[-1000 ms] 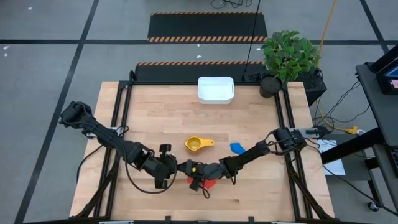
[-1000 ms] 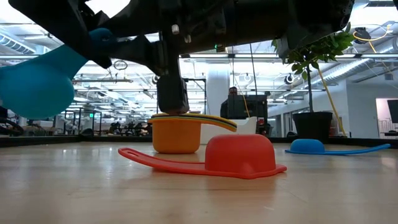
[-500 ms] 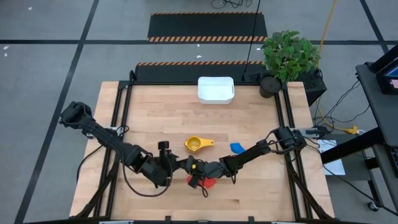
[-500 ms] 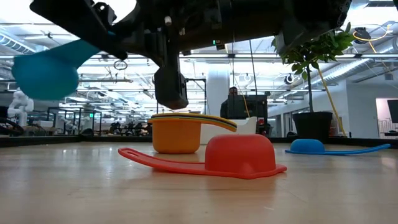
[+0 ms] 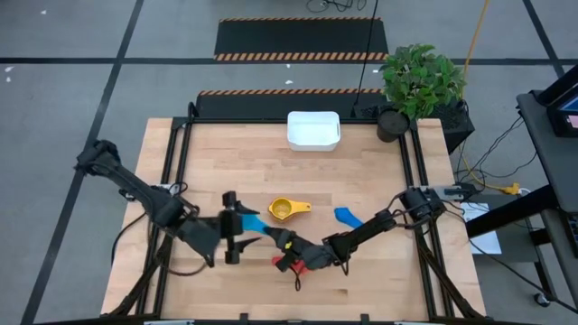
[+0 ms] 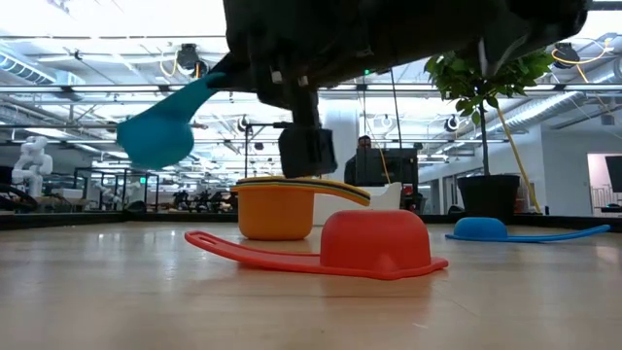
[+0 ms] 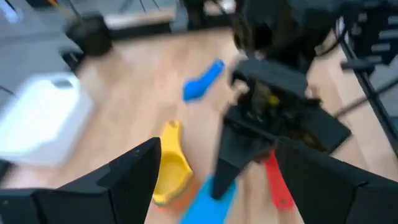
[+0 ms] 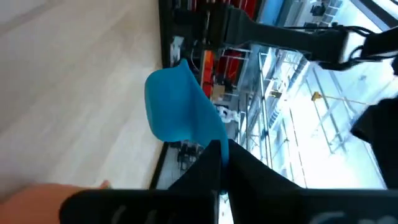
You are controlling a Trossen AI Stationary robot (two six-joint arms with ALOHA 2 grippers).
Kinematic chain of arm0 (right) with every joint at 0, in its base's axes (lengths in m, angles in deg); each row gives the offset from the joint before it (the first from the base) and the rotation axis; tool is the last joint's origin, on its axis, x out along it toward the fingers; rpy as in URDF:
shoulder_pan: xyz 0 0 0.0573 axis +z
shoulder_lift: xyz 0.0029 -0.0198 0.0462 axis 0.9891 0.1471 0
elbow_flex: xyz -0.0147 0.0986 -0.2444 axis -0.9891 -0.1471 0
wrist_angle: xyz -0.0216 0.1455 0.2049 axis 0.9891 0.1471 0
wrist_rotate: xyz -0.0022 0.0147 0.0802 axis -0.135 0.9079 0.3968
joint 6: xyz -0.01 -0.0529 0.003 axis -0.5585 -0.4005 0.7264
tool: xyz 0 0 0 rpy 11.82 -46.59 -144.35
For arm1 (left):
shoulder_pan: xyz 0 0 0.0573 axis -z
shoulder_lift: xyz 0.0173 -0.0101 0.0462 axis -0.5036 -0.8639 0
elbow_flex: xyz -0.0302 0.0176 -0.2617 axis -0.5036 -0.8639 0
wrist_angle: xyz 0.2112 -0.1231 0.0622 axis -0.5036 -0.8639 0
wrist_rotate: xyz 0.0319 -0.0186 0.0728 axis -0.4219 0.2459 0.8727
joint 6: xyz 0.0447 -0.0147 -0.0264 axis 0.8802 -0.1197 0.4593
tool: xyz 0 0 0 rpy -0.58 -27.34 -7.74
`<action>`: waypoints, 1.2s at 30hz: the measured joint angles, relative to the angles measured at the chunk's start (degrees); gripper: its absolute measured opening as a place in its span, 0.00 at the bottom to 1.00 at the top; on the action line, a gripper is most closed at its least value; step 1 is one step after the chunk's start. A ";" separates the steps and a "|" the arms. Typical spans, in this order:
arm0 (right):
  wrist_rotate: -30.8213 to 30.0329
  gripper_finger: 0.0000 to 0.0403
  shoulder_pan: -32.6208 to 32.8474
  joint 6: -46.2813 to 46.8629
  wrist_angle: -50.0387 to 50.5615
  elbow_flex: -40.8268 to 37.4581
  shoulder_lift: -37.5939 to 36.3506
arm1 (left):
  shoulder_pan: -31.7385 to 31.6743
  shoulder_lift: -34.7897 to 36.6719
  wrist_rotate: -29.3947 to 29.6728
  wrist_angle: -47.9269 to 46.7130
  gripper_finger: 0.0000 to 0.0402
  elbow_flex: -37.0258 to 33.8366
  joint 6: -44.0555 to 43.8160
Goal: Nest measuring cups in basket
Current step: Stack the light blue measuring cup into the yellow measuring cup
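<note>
Right gripper [image 8: 217, 155] fingers pinching light blue cup [image 8: 180, 106] handle (raised), left gripper [image 7: 211, 180] fingers spread.

left gripper [image 5: 237, 227] opened, withdrew (light blue cup [image 6: 160, 136] released)

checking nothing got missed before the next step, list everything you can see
basket: one, white, far edge of the table
light blue cup: one, off the table, held by its handle
yellow cup: one, mid-table, sitting in the orange cup
orange cup: one, under the yellow cup
red cup: one, upside down near the front edge
dark blue cup: one, right of the yellow cup
potted plant: one, green in a black pot, far right corner
person: one, far behind the table
left gripper: fingers open, beside the light blue cup
right gripper: fingers shut on the light blue cup's handle
</note>
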 joint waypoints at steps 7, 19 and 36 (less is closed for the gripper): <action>-0.39 0.00 2.10 0.14 -0.14 -2.32 -6.42 | -1.31 5.28 2.97 2.40 0.70 0.04 6.55; 1.45 0.00 2.39 9.73 -0.08 -24.38 -33.55 | -2.14 5.95 7.49 7.16 0.58 -0.02 5.32; 35.74 0.00 -11.07 14.31 -0.24 -41.18 -44.55 | -1.24 5.92 9.13 6.39 0.48 -0.02 -3.05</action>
